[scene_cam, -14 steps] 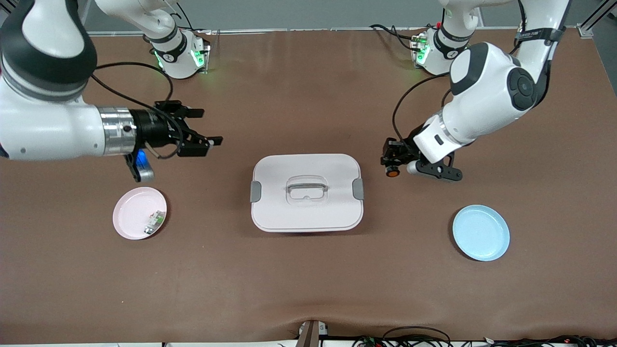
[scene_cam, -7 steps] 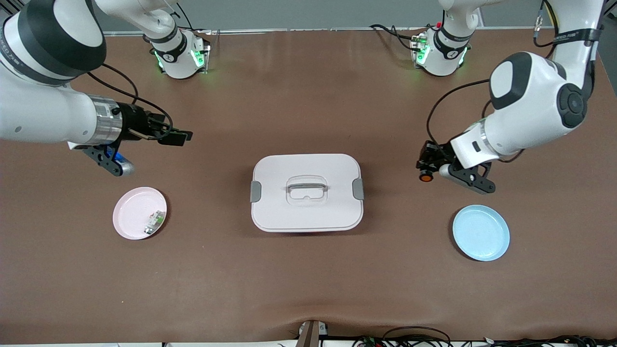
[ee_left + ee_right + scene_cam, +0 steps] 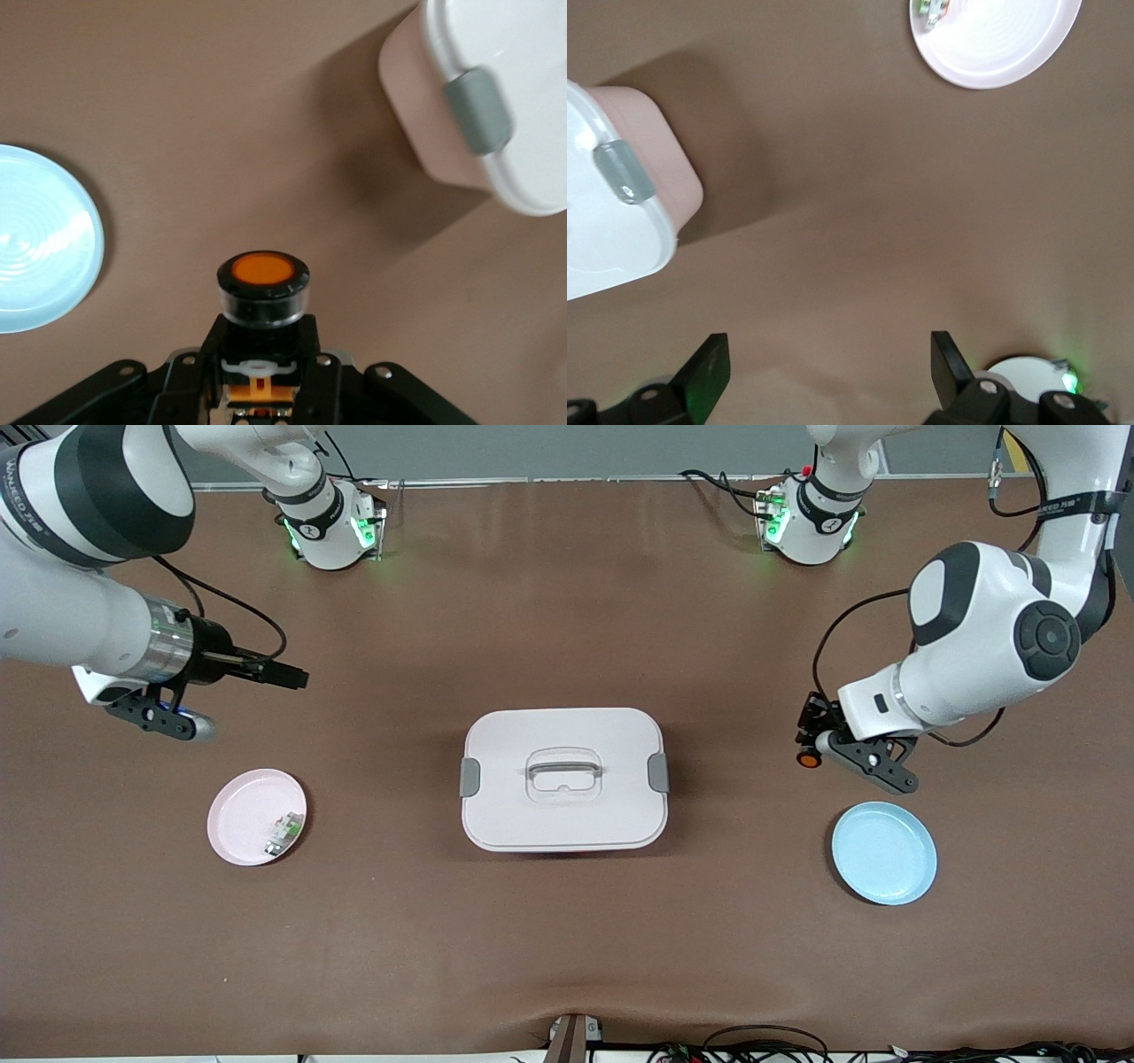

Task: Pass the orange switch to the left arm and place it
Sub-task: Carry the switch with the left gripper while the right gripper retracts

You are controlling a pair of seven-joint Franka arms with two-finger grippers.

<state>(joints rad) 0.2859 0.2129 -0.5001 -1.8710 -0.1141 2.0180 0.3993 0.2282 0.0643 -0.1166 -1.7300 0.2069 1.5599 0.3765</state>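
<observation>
The orange switch (image 3: 808, 759), a small black cylinder with an orange cap, is held in my left gripper (image 3: 810, 746), which is shut on it above the table between the box (image 3: 563, 779) and the blue plate (image 3: 883, 853). In the left wrist view the switch (image 3: 263, 288) sticks out from my left gripper (image 3: 263, 372), orange cap forward. The white box with grey handle and latches stands mid-table. My right gripper (image 3: 285, 677) is open and empty, up above the table at the right arm's end. In the right wrist view my right gripper (image 3: 830, 372) has its fingertips (image 3: 711, 365) wide apart.
A pink plate (image 3: 257, 817) holding a small green-and-white component (image 3: 283, 834) lies at the right arm's end, nearer the front camera than my right gripper. The blue plate is bare. The arm bases (image 3: 330, 530) stand along the table's back edge.
My left gripper has carried the switch away from the box toward the left arm's end, closer to the blue plate. My right arm has drawn back toward its own end.
</observation>
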